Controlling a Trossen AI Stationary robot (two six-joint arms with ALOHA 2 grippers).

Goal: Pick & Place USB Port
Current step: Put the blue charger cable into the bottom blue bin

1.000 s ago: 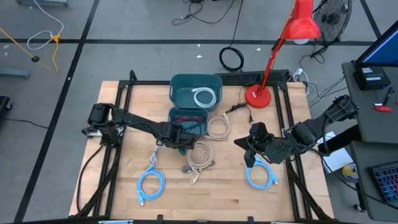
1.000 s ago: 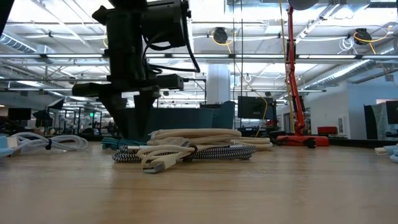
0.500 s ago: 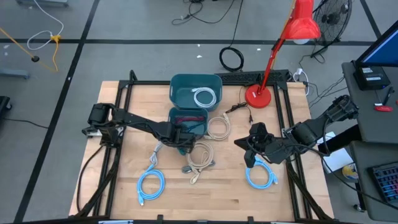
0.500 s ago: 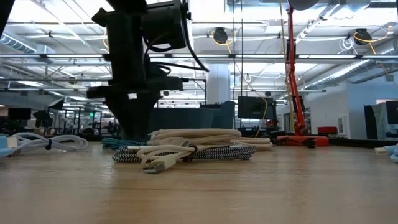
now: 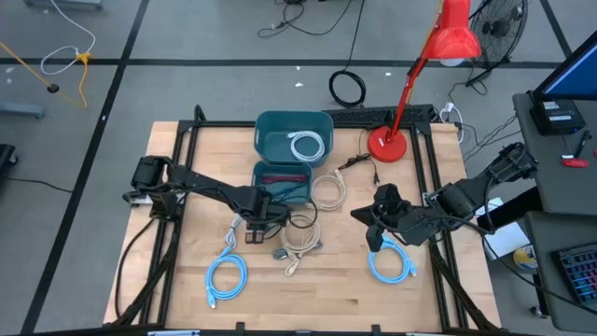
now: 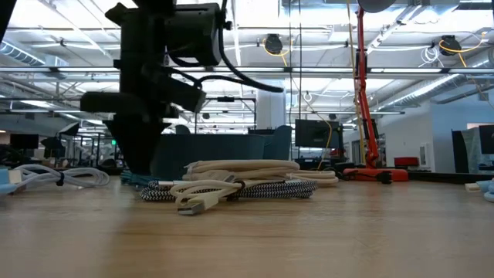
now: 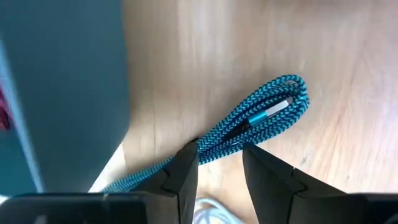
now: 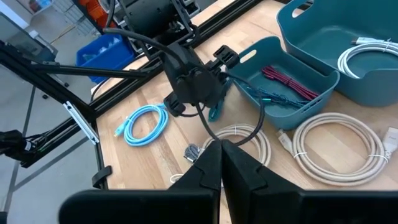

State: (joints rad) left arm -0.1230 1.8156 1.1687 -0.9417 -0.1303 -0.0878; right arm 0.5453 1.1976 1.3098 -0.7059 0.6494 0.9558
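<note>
Working on a wooden table [image 5: 326,289] inside a big open workshop, ceiling lights showing behind. Sitting at the far middle: two teal bins [image 5: 294,135], the nearer one holding a red cable [image 8: 292,84]. Lying around: cream coils [image 5: 300,235], light blue coils [image 5: 226,275], red lamp [image 5: 392,140] far right. Left gripper [image 7: 219,163] hovering just near-left of the nearer bin, fingers part open around the teal braided cable [image 7: 261,118], not gripping yet by the look of it. Cable running slantwise across the fingers, folded end farthest out. Left arm clearly nearer. Right gripper [image 8: 219,165] waiting right of centre, fingers closed, holding nothing.
</note>
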